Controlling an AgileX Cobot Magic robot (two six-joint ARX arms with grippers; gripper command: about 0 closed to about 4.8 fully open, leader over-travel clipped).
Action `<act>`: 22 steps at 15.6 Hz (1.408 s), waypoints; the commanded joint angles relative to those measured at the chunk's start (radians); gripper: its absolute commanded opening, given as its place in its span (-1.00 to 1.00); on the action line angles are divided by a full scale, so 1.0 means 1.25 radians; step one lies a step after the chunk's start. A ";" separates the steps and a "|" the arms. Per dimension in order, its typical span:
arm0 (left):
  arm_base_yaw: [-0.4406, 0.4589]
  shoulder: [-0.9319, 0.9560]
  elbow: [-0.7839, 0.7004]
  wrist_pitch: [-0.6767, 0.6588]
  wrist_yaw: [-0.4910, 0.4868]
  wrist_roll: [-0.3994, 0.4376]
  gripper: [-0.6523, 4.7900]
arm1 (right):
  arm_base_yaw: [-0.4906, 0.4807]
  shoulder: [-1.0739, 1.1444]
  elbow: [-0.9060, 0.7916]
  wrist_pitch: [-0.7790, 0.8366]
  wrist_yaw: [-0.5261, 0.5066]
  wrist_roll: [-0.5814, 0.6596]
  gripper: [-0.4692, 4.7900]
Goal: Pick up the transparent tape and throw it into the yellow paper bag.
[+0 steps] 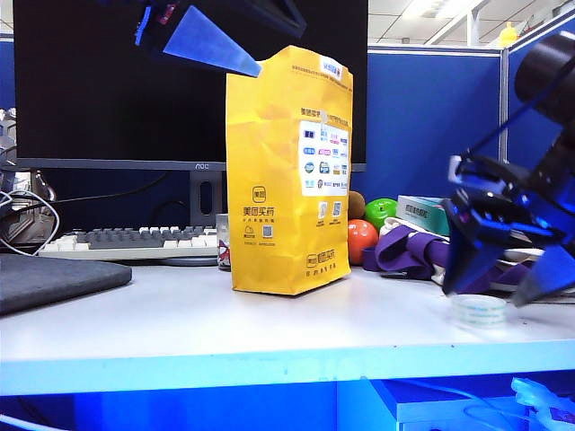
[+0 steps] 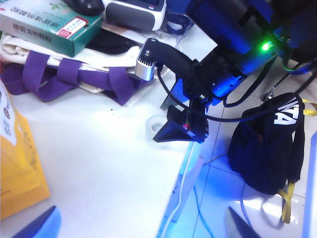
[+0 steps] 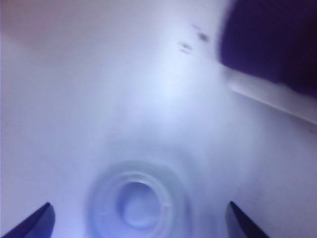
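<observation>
Your right gripper (image 1: 508, 287) stands low over the white table (image 1: 269, 332) at the right side of the exterior view, jaws spread wide, with the transparent tape (image 1: 479, 310) lying flat on the surface between and just below the fingertips. In the right wrist view the roll (image 3: 138, 203) sits centred between the two dark fingertips (image 3: 34, 223); the picture is blurred, so you cannot confirm from it whether either finger touches the roll, though none appears to. The left wrist view shows the same roll (image 2: 157, 124) near the table's edge, partly hidden by the right gripper (image 2: 181, 130).

Your left gripper (image 1: 216, 45) hangs high at the upper left, beside the top of the yellow paper bag (image 1: 289, 171), fingers apart and holding nothing; only its fingertips (image 2: 42, 225) show at the frame edge of its own wrist view. The bag stands upright, mid-table, well apart from the tape. Behind it are a keyboard (image 1: 135, 242), a monitor (image 1: 117, 81) and purple straps (image 1: 413, 247).
</observation>
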 commanded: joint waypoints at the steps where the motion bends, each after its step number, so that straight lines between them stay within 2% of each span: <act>1: 0.000 -0.002 0.002 -0.004 0.005 -0.003 0.84 | 0.001 -0.002 0.002 -0.006 0.003 -0.003 1.00; 7: 0.000 -0.002 0.002 -0.003 0.005 -0.003 0.84 | 0.001 0.022 0.002 -0.015 0.004 0.003 1.00; 8: 0.000 -0.002 0.002 -0.003 0.005 -0.003 0.84 | 0.001 0.033 0.002 -0.016 0.003 0.007 0.79; 9: 0.000 -0.002 0.002 -0.003 0.005 -0.003 0.84 | 0.001 0.043 0.002 -0.018 0.003 0.007 0.47; 11: 0.000 -0.002 0.002 -0.004 0.005 -0.012 0.84 | 0.001 0.052 0.002 -0.019 0.003 0.008 0.10; 12: 0.000 -0.002 0.002 -0.004 0.005 -0.016 0.84 | 0.001 0.052 0.002 -0.016 0.003 0.008 0.00; 16: 0.000 -0.002 0.002 -0.002 0.002 -0.016 0.84 | 0.001 0.051 0.030 -0.004 -0.019 0.010 0.00; 19: 0.000 -0.002 0.002 0.019 -0.089 0.003 0.84 | 0.001 0.051 0.171 -0.085 -0.107 0.028 0.00; 21: 0.000 -0.007 0.002 0.064 -0.228 0.045 0.84 | 0.004 0.044 0.262 -0.139 -0.144 0.028 0.00; 22: 0.000 -0.015 0.002 0.085 -0.269 0.062 0.84 | 0.008 0.040 0.306 -0.162 -0.160 0.028 0.00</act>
